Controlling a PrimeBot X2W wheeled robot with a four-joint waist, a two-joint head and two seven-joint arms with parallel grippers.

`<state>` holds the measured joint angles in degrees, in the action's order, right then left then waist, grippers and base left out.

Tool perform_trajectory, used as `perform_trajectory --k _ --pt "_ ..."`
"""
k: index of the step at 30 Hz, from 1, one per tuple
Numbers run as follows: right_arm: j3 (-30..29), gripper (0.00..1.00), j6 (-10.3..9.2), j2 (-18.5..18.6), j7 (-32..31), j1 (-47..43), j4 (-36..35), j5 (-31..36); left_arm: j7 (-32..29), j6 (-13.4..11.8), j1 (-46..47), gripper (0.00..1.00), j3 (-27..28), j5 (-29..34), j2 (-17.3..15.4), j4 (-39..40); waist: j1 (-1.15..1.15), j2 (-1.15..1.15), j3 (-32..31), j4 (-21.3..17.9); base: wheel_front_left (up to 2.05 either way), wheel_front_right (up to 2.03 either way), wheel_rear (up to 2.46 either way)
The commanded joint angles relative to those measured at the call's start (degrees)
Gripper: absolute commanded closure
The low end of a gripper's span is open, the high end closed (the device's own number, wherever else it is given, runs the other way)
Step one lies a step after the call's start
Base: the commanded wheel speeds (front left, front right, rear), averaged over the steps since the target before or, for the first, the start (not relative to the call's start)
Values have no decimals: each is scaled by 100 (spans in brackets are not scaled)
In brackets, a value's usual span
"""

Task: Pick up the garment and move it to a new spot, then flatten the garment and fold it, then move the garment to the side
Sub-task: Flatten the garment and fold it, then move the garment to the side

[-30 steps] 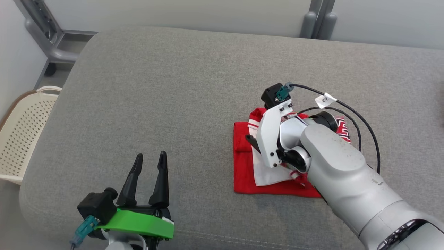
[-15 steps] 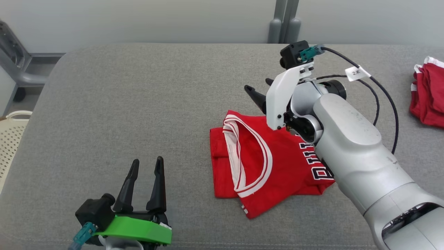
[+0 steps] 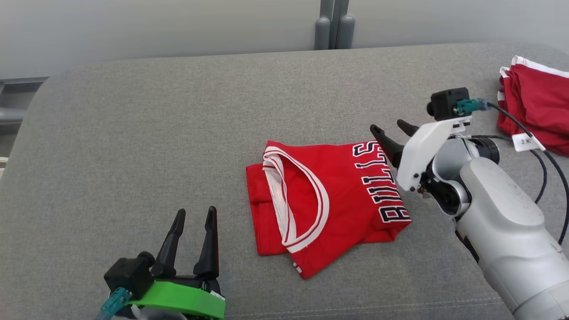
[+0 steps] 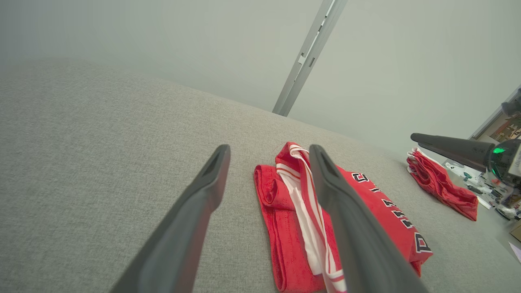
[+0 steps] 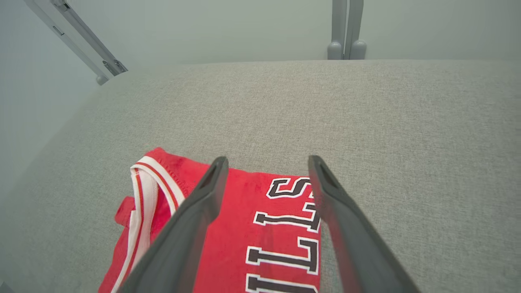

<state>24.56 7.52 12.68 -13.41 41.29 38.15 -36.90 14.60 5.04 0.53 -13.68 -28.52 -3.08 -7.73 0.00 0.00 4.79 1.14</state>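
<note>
The garment is a red jersey with white trim and black lettering, lying folded on the grey cushioned surface. It also appears in the left wrist view and the right wrist view. My right gripper hovers open just above the garment's right edge, holding nothing. Near the bottom left my left gripper stands open and empty, well to the left of the garment. In the left wrist view one dark finger of the right gripper reaches in from the right.
Another pile of red cloth lies at the far right of the surface, also seen in the left wrist view. Grey posts rise behind the back edge. Black cables trail from the right wrist.
The head camera has turned right. My right gripper has lifted off the garment and drawn back to its right edge, baring the lettering. The left gripper has shifted a little.
</note>
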Motion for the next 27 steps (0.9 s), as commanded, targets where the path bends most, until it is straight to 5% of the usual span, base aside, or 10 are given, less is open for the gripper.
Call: perform_trajectory --k 1,13,27 --pt "-85 0 -6 79 105 -181 -93 -30 -17 -12 -74 0 -6 31 -58 28 0 0 27 -44 0 0 0" --pt "-535 0 -6 203 19 -966 -227 22 -82 -42 -61 0 -33 11 -137 126 0 0 145 -48 0 0 0" --pt "-790 0 -6 192 -619 -896 355 -414 -82 -65 68 0 -94 -24 -165 124 0 0 385 350 0 0 0"
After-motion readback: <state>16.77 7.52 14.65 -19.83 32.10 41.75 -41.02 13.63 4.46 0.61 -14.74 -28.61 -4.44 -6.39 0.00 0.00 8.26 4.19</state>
